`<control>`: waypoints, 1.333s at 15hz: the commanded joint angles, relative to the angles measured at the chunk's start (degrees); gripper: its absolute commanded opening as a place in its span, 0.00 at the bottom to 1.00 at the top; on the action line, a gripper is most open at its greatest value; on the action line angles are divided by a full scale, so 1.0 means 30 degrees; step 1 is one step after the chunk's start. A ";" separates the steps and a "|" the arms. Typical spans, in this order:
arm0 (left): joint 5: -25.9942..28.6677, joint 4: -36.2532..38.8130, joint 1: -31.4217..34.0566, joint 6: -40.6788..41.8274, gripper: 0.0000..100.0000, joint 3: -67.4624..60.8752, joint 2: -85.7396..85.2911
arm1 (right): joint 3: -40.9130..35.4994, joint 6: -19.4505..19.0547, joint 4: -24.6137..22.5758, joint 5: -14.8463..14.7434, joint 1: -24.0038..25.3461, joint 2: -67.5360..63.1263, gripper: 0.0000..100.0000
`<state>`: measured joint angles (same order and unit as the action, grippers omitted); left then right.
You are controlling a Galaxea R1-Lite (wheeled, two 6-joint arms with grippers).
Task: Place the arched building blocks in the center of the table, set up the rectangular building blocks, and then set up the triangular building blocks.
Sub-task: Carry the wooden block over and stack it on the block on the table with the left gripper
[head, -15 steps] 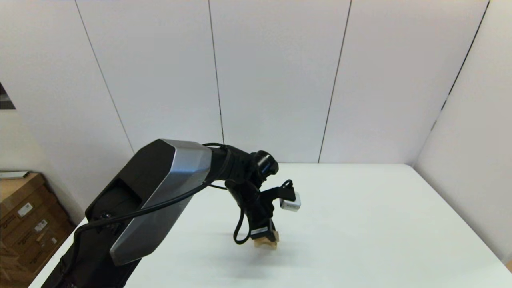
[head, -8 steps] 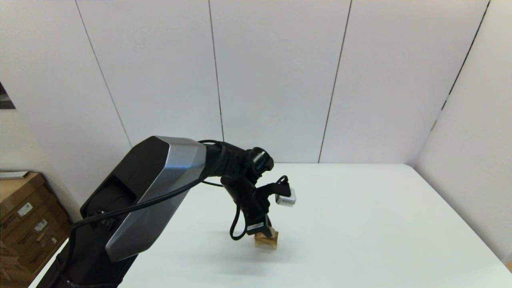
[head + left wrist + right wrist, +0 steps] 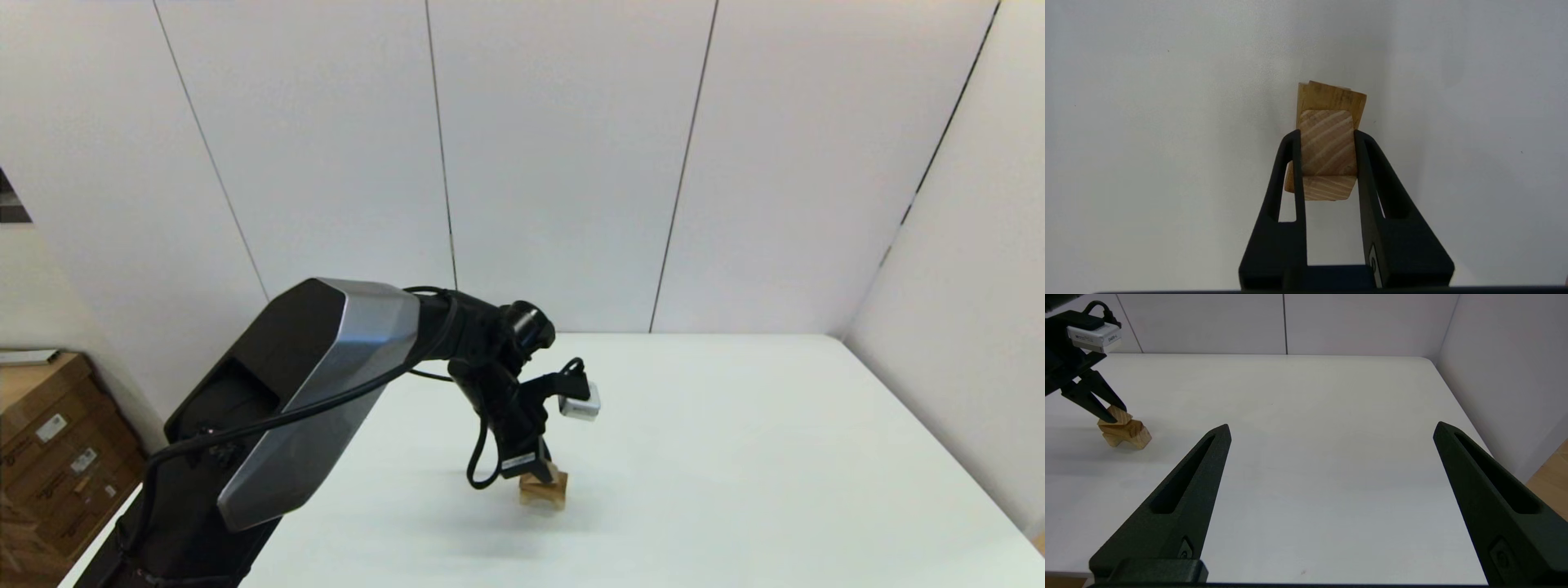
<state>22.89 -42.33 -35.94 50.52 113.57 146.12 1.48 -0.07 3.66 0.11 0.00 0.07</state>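
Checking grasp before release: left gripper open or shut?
Shut: the left gripper has both fingers pressed against the triangular block.

Pale, visibly grained wood forms the triangular building blocks [image 3: 1327, 153], pinched by matt black plastic fingers [image 3: 1290, 171] above the smooth white table [image 3: 1147, 143].

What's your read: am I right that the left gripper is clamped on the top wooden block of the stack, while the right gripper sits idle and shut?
Not quite. The right gripper is idle but open: the right wrist view shows its two fingers spread wide apart. The rest holds: the left gripper is clamped on the top block of the stack.
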 commanded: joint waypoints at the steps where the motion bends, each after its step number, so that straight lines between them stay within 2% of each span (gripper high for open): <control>1: 0.0044 -0.0042 0.0026 0.0094 0.00 0.0025 0.0045 | 0.0006 -0.0005 0.0011 0.0022 0.0000 0.0005 1.00; 20: 0.0074 0.0632 -0.0032 0.0182 0.00 0.0025 0.0250 | -0.0023 -0.0005 0.0011 0.0022 0.0000 0.0005 1.00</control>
<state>23.00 -40.07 -36.02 50.66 113.59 146.77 1.48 -0.07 3.68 0.11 0.00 0.07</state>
